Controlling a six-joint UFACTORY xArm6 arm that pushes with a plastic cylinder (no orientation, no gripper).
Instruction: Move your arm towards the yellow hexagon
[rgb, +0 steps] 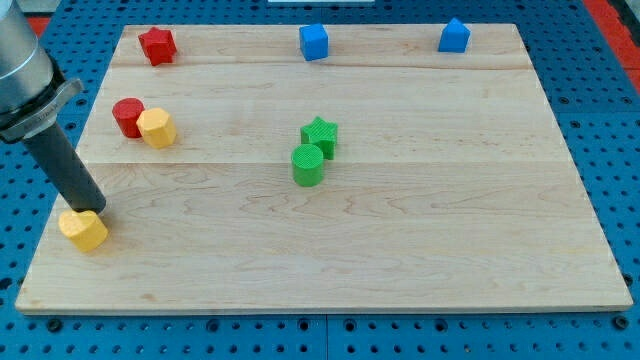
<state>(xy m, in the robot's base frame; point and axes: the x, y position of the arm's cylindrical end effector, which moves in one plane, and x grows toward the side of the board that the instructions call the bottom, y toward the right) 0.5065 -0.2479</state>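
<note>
Claw state cannot be told, since the arm ends in a plain dark rod (68, 170) that slants down from a grey cylindrical housing at the view's upper left. My tip (97, 212) rests on the tabletop (420, 230) near its left edge, right at the upper side of a yellow heart-like block (84, 230) and apparently touching it.

The tabletop is a pale wooden board made of long planks. Faint seams run across it and fine grain shows throughout. It lies on a blue perforated base (600, 120) dotted with regular dark holes.

Up from my tip and slightly to the right stands a red cylinder (126, 117). Touching its right side is the yellow hexagon (157, 128), a squat faceted piece well apart from my tip, in the board's left part about a third of the way down. A red star (157, 45) sits near the top edge above that pair.

Around the board's middle, a green cylinder (308, 165) with a ribbed top touches a green star (320, 135) just above and to its right. A blue cube (314, 42) stands at the top edge above them. Further right along the top edge is a blue block with a peaked top (454, 35). All the blocks look like matte plastic.
</note>
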